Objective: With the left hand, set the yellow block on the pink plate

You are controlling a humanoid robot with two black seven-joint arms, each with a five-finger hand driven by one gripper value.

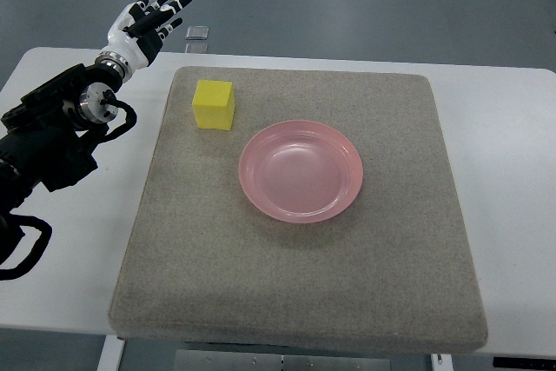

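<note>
Here: yellow block point(213, 104) cubic, pink plate point(301, 171) round, glossy.

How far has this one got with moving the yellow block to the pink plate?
Nothing is done yet: the yellow block sits on the grey mat, apart from the empty pink plate. In hand: nothing; the left hand is open, up and left of the block. Reach, grasp, carry and place remain.
</note>
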